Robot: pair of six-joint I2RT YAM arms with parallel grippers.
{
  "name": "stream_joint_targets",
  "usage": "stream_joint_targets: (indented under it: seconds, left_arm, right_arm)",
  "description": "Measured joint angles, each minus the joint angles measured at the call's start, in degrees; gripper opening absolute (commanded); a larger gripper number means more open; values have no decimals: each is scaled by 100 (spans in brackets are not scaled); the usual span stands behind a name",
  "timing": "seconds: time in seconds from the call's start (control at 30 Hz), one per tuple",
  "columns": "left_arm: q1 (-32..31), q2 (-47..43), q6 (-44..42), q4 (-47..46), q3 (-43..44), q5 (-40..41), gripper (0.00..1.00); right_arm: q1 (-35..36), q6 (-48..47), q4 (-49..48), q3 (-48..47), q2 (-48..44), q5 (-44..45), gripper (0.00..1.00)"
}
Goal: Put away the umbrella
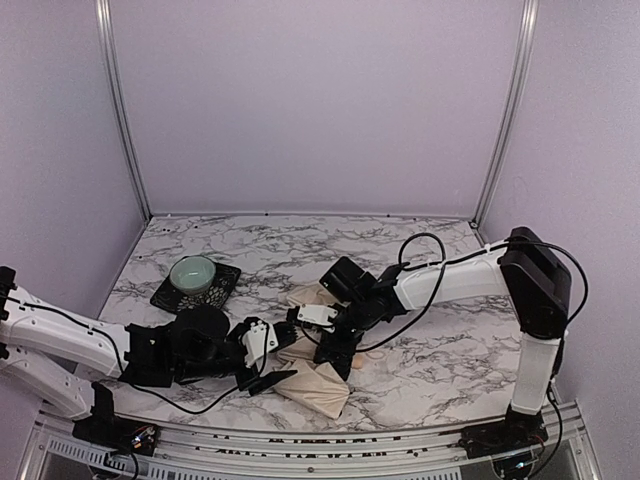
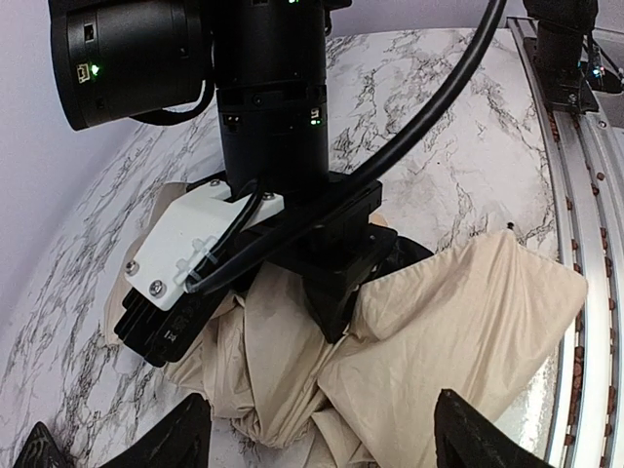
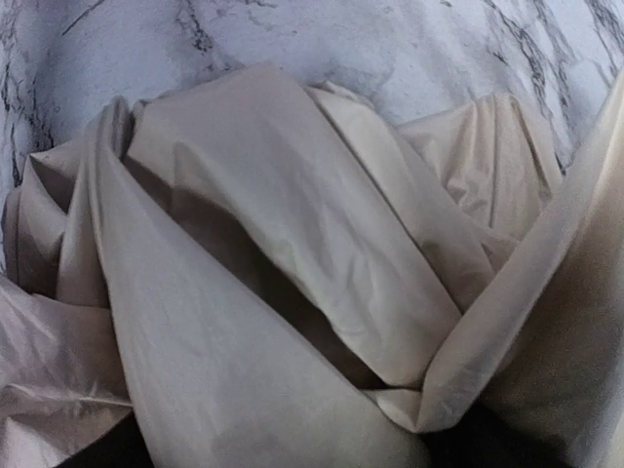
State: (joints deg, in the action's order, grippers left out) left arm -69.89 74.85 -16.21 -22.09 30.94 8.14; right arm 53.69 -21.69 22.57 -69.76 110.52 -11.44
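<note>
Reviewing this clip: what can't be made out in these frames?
- Right gripper: open or shut is unclear. It is too small in the top view, buried in umbrella fabric in the left wrist view, and the right wrist view shows only fabric.
- Umbrella shaft: not visible in any view; folds and the right gripper cover the middle.
- Left gripper: fingers spread, but cut off by the left wrist view's bottom edge.

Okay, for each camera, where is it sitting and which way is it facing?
Top external: above and behind the bases, looking down at the table; left arm and right arm show.
Left wrist: low, facing the right tool on the umbrella; own left tool open at the bottom.
Right wrist: close over umbrella fabric; no own fingers clearly visible.
Shared: all three see the umbrella.
</note>
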Motion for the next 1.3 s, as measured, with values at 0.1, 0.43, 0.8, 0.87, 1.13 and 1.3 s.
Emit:
stream_joint_targets:
  seconds: [0.1,0.43,0.8,0.87,1.13,1.3]
  left_arm:
    - [0,0,24,20,-31,50,79]
    - [0,0,20,17,-31,304,79]
    - [0,13,-81,13,-4,1204,79]
    - [0,13,-103,-22,4,1443,79]
    - [0,15,-146,-376,7,2159,80]
    - [0,15,-181,-782,-15,2428,80]
  right_arm:
    - [4,-55,-15,-11,26,48,48]
    - [-262,-170,-107,256,-452,442,0]
    - [-1840,-372,-546,-68,-1335,2632,0]
    - [-2015,-695,-892,-422,-1338,3504,0]
    - [-1974,-3018,-3777,-981,-1805,5571,0]
    - [-1126,-3971,-5099,-81,-2149,5939,0]
